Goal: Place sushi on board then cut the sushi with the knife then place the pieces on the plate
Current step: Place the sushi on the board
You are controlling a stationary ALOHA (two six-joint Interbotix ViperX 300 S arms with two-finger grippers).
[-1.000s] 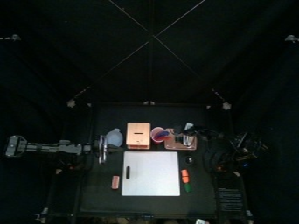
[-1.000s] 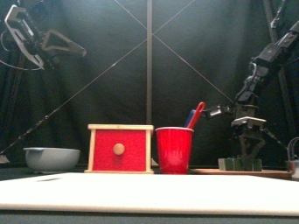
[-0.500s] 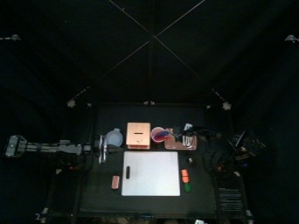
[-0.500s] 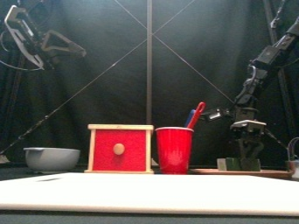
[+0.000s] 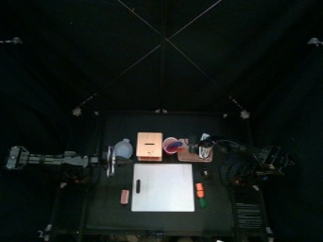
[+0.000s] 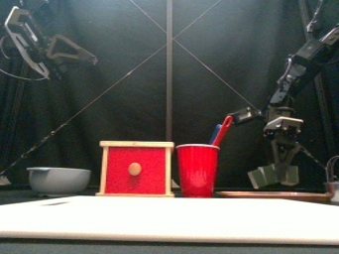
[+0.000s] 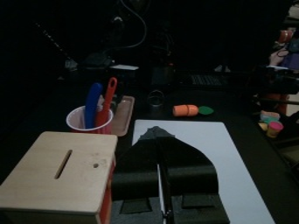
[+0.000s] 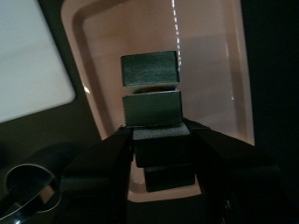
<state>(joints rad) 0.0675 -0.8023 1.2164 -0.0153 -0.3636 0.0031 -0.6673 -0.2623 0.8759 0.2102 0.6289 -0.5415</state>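
The dark green sushi roll (image 8: 160,142) is over the pink tray (image 8: 222,87) at the table's back right. My right gripper (image 8: 160,147) is shut on one block of it, and in the front view that block (image 6: 263,177) hangs tilted just above the tray (image 6: 284,195). Two more blocks (image 8: 152,68) hang joined to it above the tray. The white board (image 5: 164,186) lies at the table's middle. A red cup (image 6: 197,170) with a blue and a red knife (image 6: 223,129) stands beside the tray. My left gripper (image 7: 158,136) rests shut, high at the left.
A wooden box with a red drawer front (image 6: 137,169) stands left of the cup, and a blue-grey bowl (image 6: 58,179) left of that. Small orange and green toys (image 5: 201,194) lie right of the board. Another small toy (image 5: 125,196) lies left of it.
My right gripper came down onto the sushi on the tray, closed on it, and has raised and tilted it. The left arm has stayed still.
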